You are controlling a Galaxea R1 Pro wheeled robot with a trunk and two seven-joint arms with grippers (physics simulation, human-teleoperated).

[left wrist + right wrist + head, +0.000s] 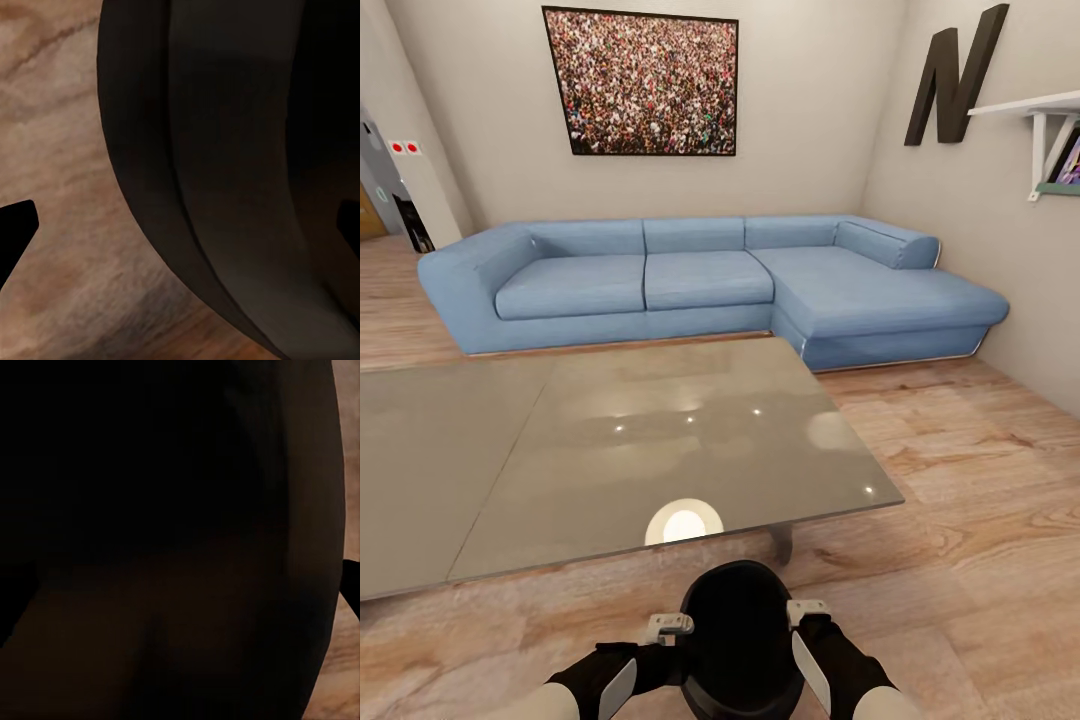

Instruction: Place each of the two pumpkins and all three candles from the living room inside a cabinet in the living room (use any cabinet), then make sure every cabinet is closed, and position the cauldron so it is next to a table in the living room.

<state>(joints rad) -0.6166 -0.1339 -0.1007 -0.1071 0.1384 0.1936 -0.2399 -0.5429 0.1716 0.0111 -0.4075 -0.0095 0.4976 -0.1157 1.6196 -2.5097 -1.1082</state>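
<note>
Head camera overlooks the table (660, 440); both wrist cameras press close against the cauldron (225, 187).

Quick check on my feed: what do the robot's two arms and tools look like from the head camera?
Both arms are matte black with light grey-white panels along the forearms. The left tool and right tool each carry a small pale grey block with dark details at the wrist. No cables or markings are visible.

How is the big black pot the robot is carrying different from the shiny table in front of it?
The cauldron is round and matte black; the table is flat, grey and glossy, with lights mirrored in it. The cauldron sits between the left gripper and right gripper; the table stands on the wooden floor. The table is far wider.
</note>
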